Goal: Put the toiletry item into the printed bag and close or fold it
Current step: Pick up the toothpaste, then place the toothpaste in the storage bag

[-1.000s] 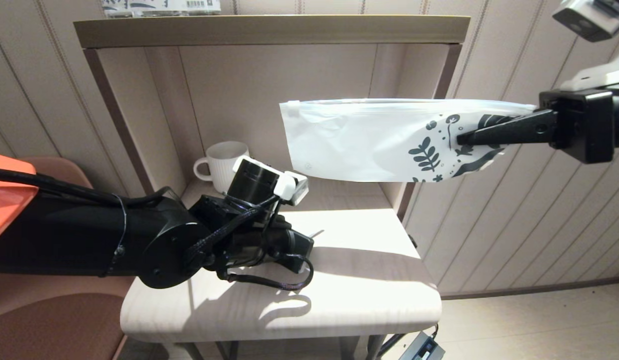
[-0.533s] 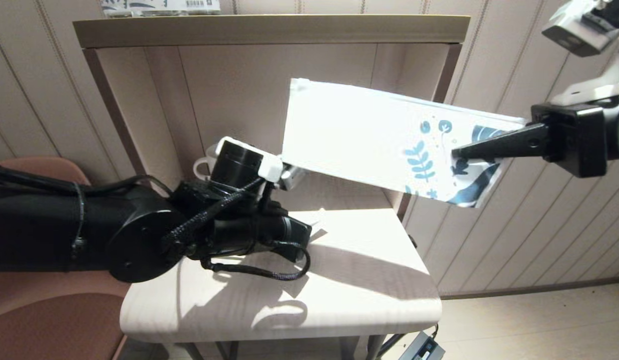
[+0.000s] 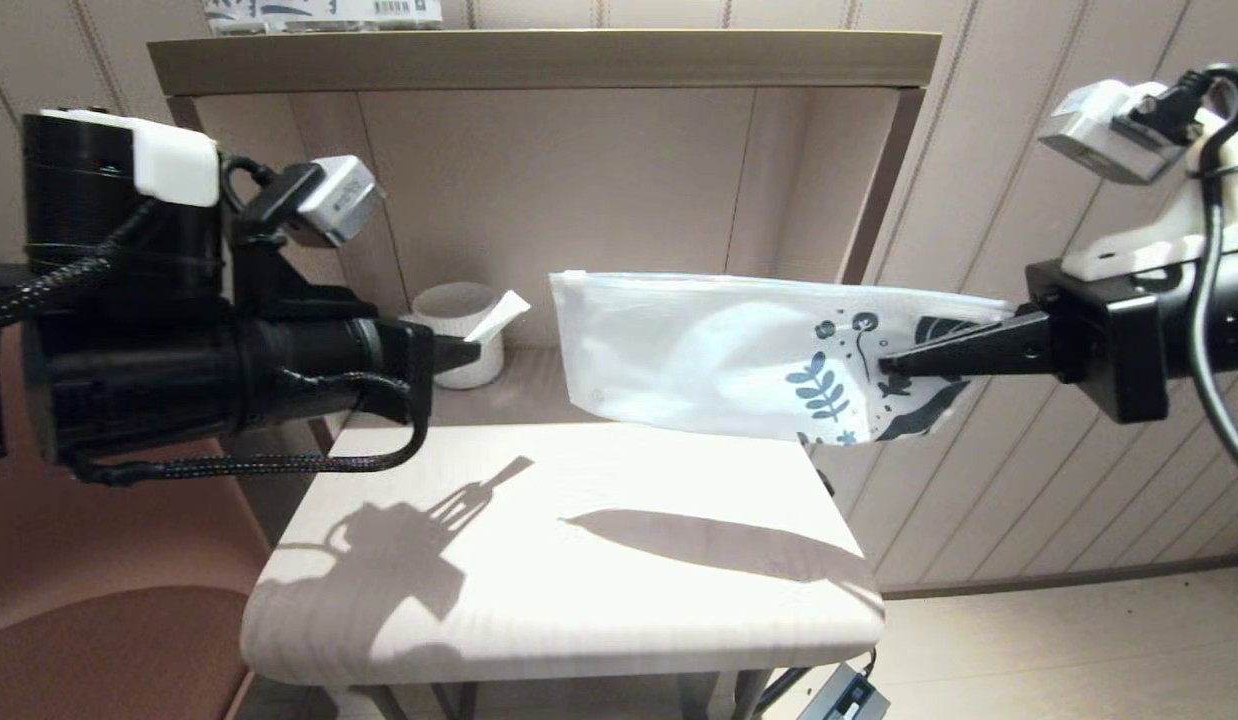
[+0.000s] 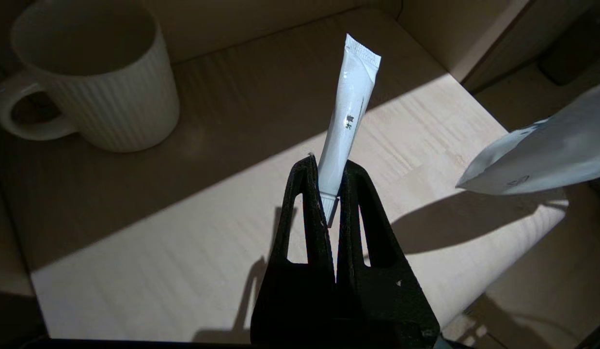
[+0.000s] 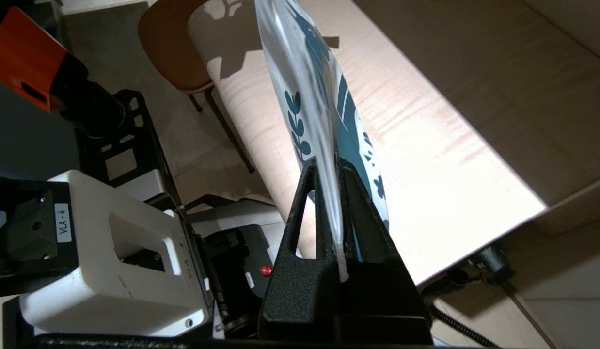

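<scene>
The insertion step has not begun yet. The toiletry item (image 4: 347, 114), seen here as a small white tube rather than a stick, is pinched by its cap end in the closed jaws of the left gripper (image 3: 459, 352) and is held above the desk (image 3: 619, 590), in front of the mug (image 3: 461, 330). The printed bag (image 3: 719, 360) is clamped at its leaf-printed end in the closed jaws of the right gripper (image 3: 894, 365) and is held roughly level in the air, its plain end facing the tube but apart from it. Next, the zip along the bag's long top edge must be opened and the tube aligned with it. Compared with half a second earlier, the left arm has been raised off the desk and the bag lowered and levelled.
</scene>
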Motion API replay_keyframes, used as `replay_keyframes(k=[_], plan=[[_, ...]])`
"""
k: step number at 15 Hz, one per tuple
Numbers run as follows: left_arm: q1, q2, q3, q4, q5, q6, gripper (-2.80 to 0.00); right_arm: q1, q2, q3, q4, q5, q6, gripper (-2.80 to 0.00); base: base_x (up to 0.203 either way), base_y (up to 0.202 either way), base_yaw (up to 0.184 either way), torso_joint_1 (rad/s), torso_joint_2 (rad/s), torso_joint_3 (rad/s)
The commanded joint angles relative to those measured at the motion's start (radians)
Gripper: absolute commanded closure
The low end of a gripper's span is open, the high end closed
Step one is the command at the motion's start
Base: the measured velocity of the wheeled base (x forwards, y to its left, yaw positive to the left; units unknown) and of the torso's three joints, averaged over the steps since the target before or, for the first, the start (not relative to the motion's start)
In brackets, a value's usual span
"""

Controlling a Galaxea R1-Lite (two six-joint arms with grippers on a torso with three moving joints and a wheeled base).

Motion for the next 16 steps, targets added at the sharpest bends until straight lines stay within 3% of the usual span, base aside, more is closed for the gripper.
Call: replay_keyframes(k=[1, 2, 5, 8, 12, 16], plan=[[0.044, -0.067, 0.006, -0.002, -0.014, 0.000, 0.00, 0.032, 0.003, 0.072, -0.096, -0.001, -0.004, 0.00, 0.000, 0.000, 0.000, 0.000, 0.00, 0.000], [0.058, -0.074, -0.013, -0.002, -0.037, 0.001, 0.00, 0.060, 0.001, 0.140, -0.207, -0.020, -0.004, 0.00, 0.000, 0.000, 0.000, 0.000, 0.00, 0.000], [0.060, -0.070, -0.087, 0.045, -0.076, 0.005, 0.00, 0.145, 0.003, 0.324, -0.490, -0.187, -0.006, 0.00, 0.000, 0.000, 0.000, 0.000, 0.00, 0.000], [0.057, -0.021, -0.121, 0.068, -0.156, 0.016, 0.00, 0.173, 0.010, 0.400, -0.610, -0.222, -0.004, 0.00, 0.000, 0.000, 0.000, 0.000, 0.00, 0.000], [-0.027, 0.044, -0.163, 0.107, -0.177, 0.054, 0.00, 0.225, 0.103, 0.529, -0.902, -0.311, -0.024, 0.00, 0.000, 0.000, 0.000, 0.000, 0.00, 0.000], [-0.132, 0.078, -0.185, 0.127, -0.177, 0.134, 0.00, 0.239, 0.128, 0.551, -0.923, -0.329, -0.056, 0.00, 0.000, 0.000, 0.000, 0.000, 0.00, 0.000]])
